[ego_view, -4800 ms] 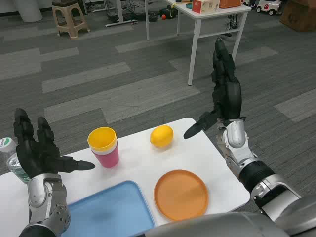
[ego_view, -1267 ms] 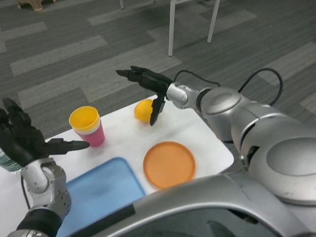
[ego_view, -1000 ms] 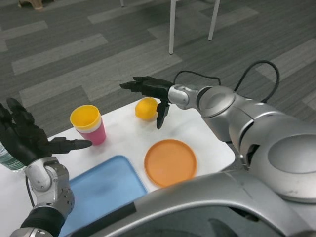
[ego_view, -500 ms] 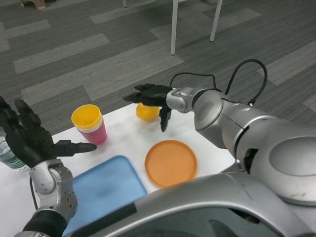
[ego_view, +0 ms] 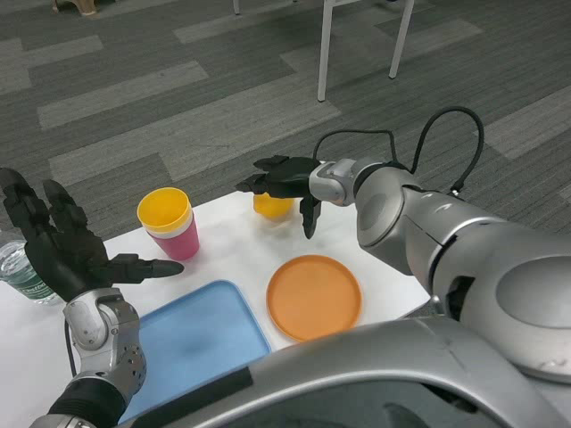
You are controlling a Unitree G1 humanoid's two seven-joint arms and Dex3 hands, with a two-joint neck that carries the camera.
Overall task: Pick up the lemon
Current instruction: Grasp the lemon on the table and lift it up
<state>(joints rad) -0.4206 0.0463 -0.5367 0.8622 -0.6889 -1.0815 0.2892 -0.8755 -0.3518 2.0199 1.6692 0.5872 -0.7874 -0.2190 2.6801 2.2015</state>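
The yellow lemon (ego_view: 272,206) lies near the far edge of the white table (ego_view: 227,259), mostly covered from above. My right hand (ego_view: 284,179) sits over it, fingers spread across its top and far side, thumb hanging down on its right. Whether the fingers press on the lemon I cannot tell. My left hand (ego_view: 62,252) waits at the left, raised above the table, fingers spread and holding nothing.
A yellow cup stacked in a pink cup (ego_view: 169,224) stands left of the lemon. An orange plate (ego_view: 314,297) lies in front of it and a blue tray (ego_view: 192,337) at the front left. A water bottle (ego_view: 18,273) stands at the far left edge.
My right hand has come down from above and beside the lemon to sit over it, fingers lowering around its top. The camera has shifted slightly. The left hand stays raised.
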